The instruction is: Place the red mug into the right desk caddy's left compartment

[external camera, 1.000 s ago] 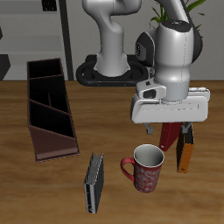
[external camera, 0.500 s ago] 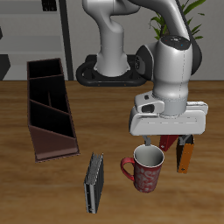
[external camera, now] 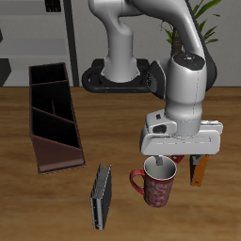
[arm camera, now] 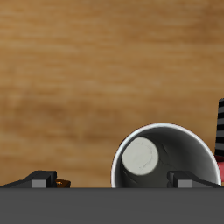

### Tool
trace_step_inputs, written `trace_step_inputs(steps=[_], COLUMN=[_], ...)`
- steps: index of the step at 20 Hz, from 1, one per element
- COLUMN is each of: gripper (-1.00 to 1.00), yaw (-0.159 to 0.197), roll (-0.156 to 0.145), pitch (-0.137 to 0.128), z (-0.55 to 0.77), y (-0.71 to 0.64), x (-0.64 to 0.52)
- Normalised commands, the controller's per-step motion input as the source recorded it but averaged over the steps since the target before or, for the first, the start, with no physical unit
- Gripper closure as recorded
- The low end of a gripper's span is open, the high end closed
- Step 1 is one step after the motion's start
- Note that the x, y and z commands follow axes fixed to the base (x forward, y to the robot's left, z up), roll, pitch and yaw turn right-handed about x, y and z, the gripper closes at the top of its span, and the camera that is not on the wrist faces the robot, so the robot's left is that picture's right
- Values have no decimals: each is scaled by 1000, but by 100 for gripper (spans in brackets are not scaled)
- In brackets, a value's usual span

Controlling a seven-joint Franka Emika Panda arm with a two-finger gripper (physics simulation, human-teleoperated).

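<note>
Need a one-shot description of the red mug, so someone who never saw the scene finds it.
Start at the gripper over the wooden table; the red mug stands upright right under it, near the table's front edge. It is round, speckled red with a pale grey inside and a loop handle, unlike the flat dark book beside it and the upright books behind.

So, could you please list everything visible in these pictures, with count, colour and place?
red mug: one, red with pale speckles, pale grey inside, near the table's front edge, directly under the pincer.
desk caddy: one, dark maroon-brown, long, partitioned, lying away from the mug.
dark book: one, dark grey, upright beside the mug, near the front edge.
upright books: orange and red, partly hidden behind the arm; count unclear.
table: one, brown wood.
plant: green leaves, behind the robot.
robot arm: one, white and grey.
pincer: one, above the mug's opening, one finger apparently inside the rim, fingers apart.
</note>
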Motion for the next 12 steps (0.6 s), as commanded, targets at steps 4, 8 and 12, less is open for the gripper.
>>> trace_step_inputs(steps=[4, 8, 12], gripper=[-100, -100, -100], yaw=[-24, 3, -7], roll=[-6, -18, 23], pitch=[18, 45, 56], z=[-345, -306, -342], y=[-40, -51, 21], x=[5, 30, 39])
